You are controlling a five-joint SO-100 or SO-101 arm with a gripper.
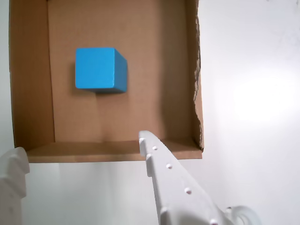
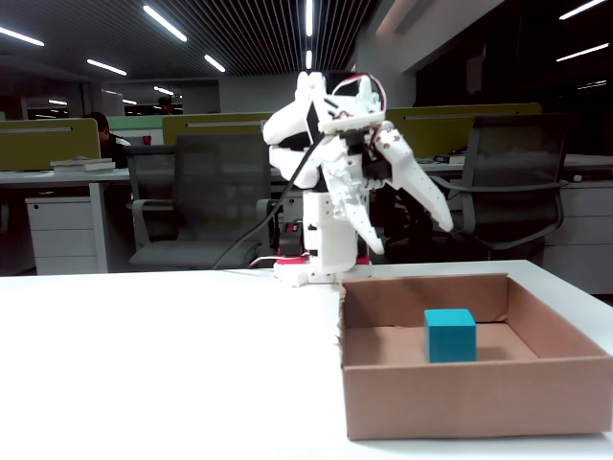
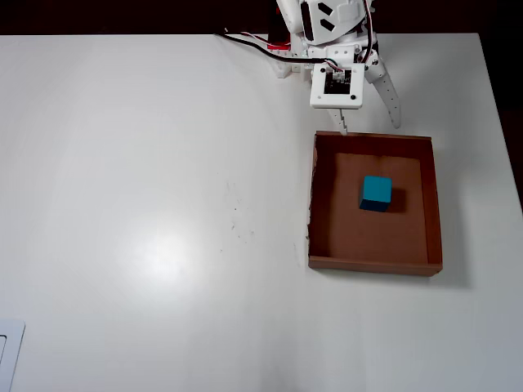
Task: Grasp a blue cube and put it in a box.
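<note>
The blue cube [image 3: 376,193] is sitting inside the box [image 3: 434,204], just beyond the gripper [image 3: 369,124]. The gripper is hanging wide open and empty, so the drop looks done; pulling clear is next.

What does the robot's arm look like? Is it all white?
Mostly, yes. The arm is chunky white plastic, with long pointed white fingers dotted with little bumps. Black and red cables run from its base, and a square white plate holding a dark part sits on its wrist.
</note>
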